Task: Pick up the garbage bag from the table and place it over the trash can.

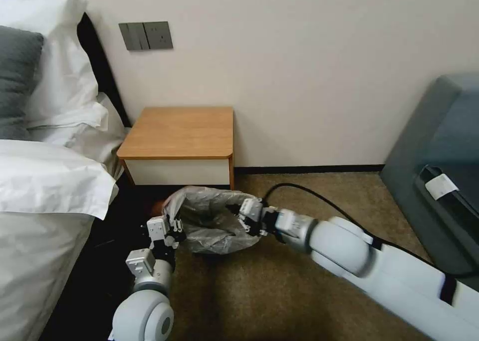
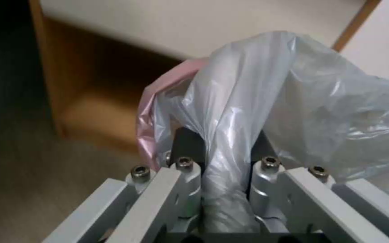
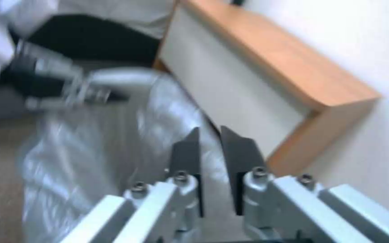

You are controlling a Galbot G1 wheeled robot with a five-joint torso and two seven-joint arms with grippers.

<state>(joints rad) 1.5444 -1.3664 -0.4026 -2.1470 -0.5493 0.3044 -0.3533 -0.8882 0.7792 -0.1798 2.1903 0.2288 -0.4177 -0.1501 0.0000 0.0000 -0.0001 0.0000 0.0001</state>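
Observation:
The garbage bag [image 1: 212, 221] is grey crinkly plastic with a pink rim band [image 2: 152, 111]. It hangs spread open between my two grippers, low over the carpet in front of the table [image 1: 179, 131]. My left gripper [image 1: 172, 227] holds the bag's left edge. In the left wrist view this gripper [image 2: 224, 148] is shut on a bunched fold of the plastic. My right gripper [image 1: 240, 216] is at the bag's right edge. In the right wrist view its dark fingers [image 3: 187, 152] stand almost together on the film. The trash can is hidden.
A bed with white linen [image 1: 45, 181] flanks the left. A grey upholstered seat [image 1: 439, 171] stands at the right. A black cable [image 1: 309, 193] runs over the brown carpet behind my right arm. The wall is right behind the table.

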